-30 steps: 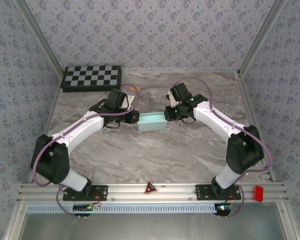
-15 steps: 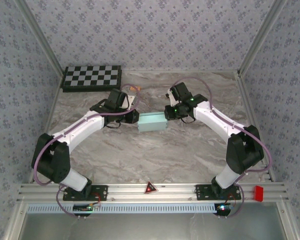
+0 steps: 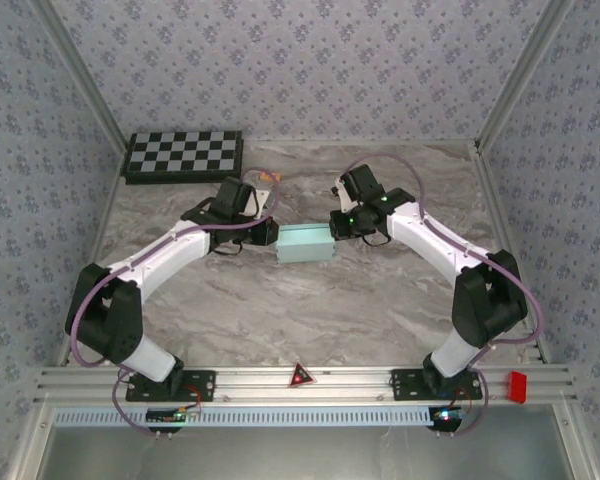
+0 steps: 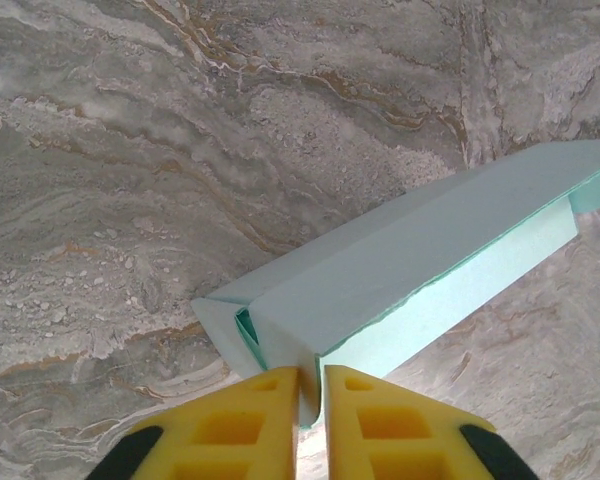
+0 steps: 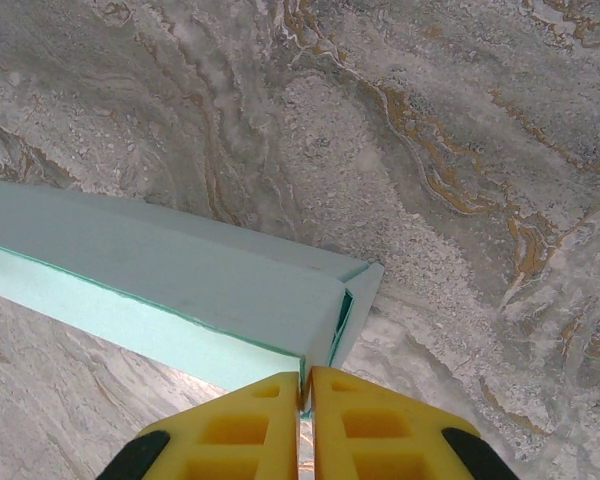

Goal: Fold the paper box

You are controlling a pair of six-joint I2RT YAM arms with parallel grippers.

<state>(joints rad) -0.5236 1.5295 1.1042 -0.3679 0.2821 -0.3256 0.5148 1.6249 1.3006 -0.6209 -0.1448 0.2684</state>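
Observation:
The paper box [image 3: 304, 243] is a pale aqua card shape held between the two arms at the middle of the marble table. My left gripper [image 3: 270, 236] is shut on its left end; in the left wrist view the yellow fingers [image 4: 250, 425] pinch a card edge of the box [image 4: 420, 260], gripper midpoint [image 4: 312, 385]. My right gripper [image 3: 336, 228] is shut on the right end; in the right wrist view the box [image 5: 170, 275] runs off to the left and its corner edge sits between the gripper [image 5: 305, 385] pads. The box ends show partly tucked flaps.
A black-and-white checkerboard [image 3: 184, 155] lies at the back left of the table [image 3: 280, 320]. Patterned walls enclose the table on three sides. An aluminium rail [image 3: 300, 382] with a red marker runs along the near edge.
Little has changed; both grippers keep hold of the box ends. The left arm's elbow has shifted slightly.

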